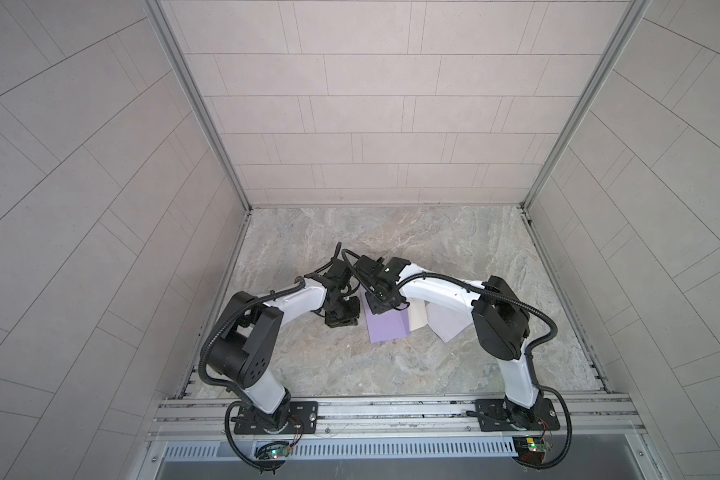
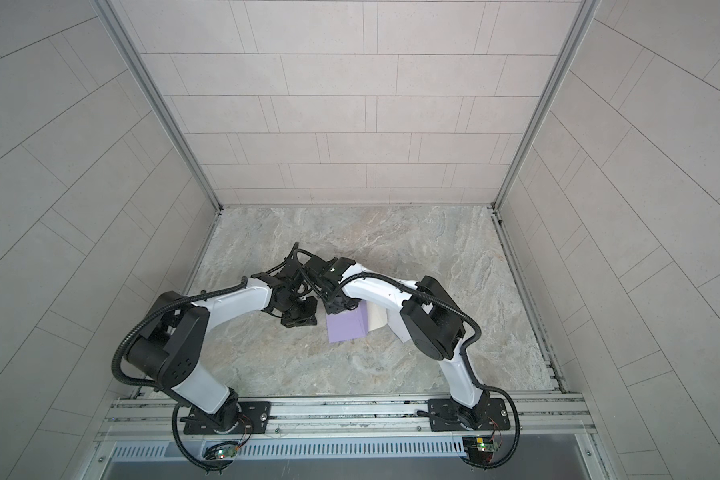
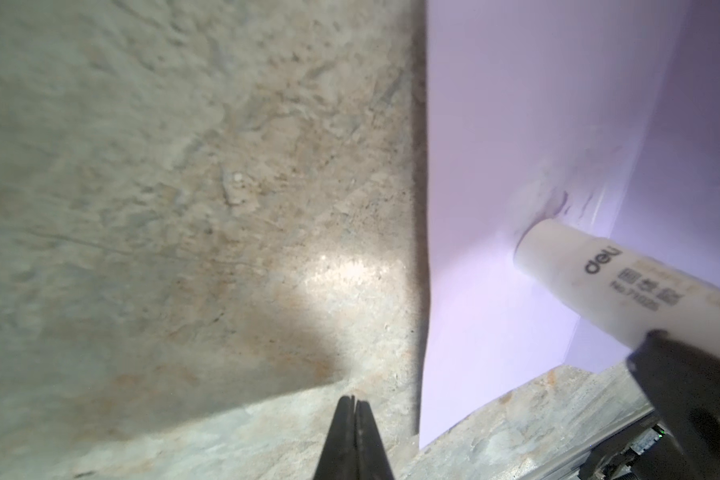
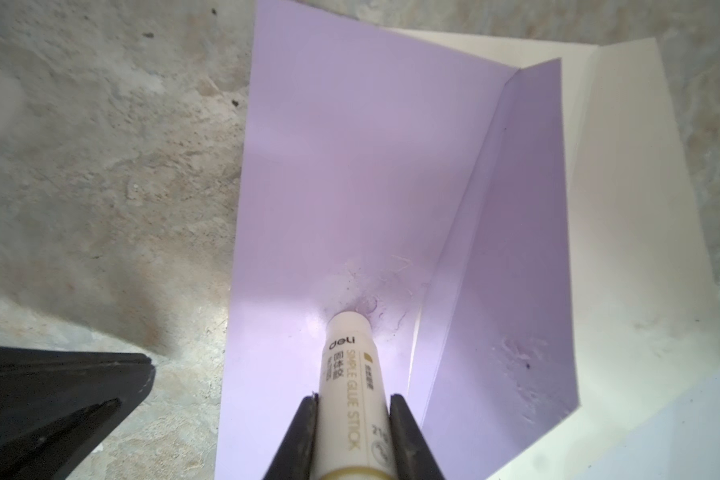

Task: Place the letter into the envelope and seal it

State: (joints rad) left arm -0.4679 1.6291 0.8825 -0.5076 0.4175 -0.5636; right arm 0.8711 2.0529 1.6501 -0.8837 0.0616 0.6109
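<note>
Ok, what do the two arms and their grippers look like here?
The left arm and right arm have white shells with bulky black joint housings. A black corrugated cable runs along each. The left gripper and right gripper have black, tapering, wedge-shaped fingers.

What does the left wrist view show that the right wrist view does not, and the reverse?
Only left wrist: a bright light patch on the grey marbled table. Only right wrist: the cream-white paper beside the lilac paper envelope, and the words SIMPLE GLUE STICK. Both: the white glue stick, held in the right gripper, its tip on the envelope amid glue smears; the shut left gripper.
</note>
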